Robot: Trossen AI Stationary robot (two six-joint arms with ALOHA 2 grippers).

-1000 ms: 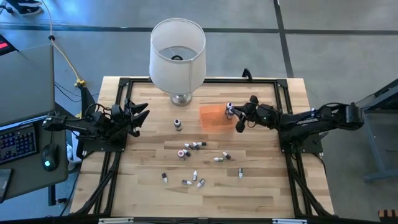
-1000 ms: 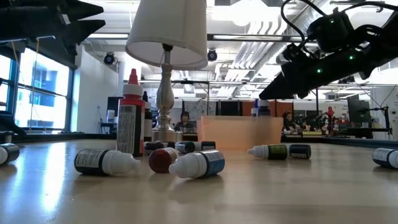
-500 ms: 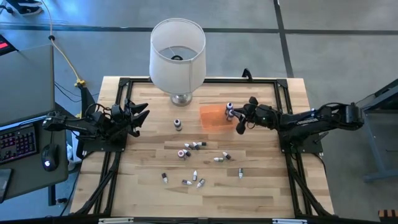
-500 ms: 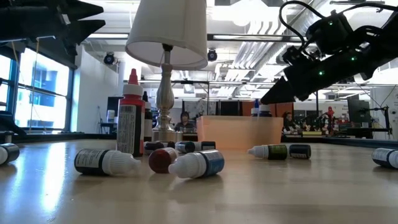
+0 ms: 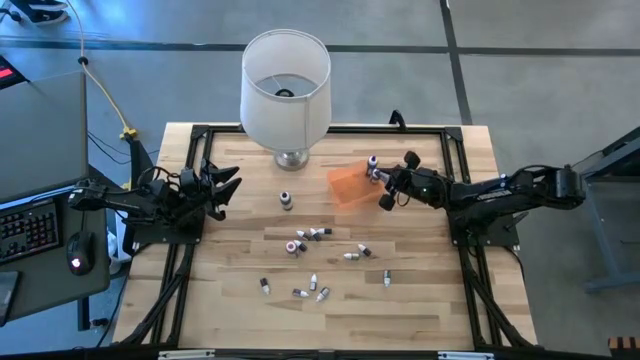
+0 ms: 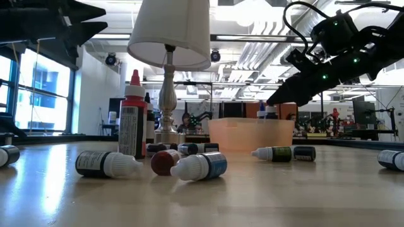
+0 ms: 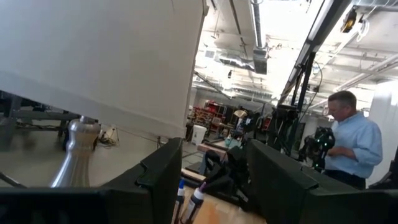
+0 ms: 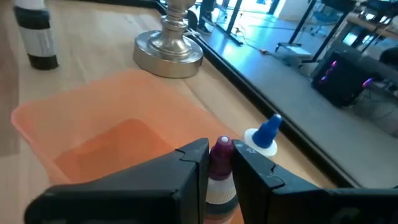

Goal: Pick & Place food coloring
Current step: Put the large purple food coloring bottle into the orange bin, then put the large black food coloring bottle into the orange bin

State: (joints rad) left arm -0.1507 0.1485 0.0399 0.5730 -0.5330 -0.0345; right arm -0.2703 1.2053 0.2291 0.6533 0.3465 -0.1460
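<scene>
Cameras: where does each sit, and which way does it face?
High: overhead, straight down; both arms, lamp, orange tray.
Low: table height, level across scattered bottles; right arm overhead.
Left wrist: past its own fingers toward the lampshade and a person.
Right wrist: over the tray, bottle in its jaws.
Shared: lamp base and tray in the high, low and right wrist views.

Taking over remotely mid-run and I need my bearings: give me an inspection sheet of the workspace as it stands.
Surface: wooden table, black frame rails along its edges.
Job's things: orange tray skewed near the lamp base; loose dropper bottles scattered mid-table, most lying down.
Clutter: lamp with white shade at the far edge.
Grippers: right gripper shut on a purple-capped bottle at the tray's edge; left gripper open, parked at the left.
Cables: yellow cable left of the table.
Surroundings: keyboard and mouse at left; person beyond the table.
</scene>
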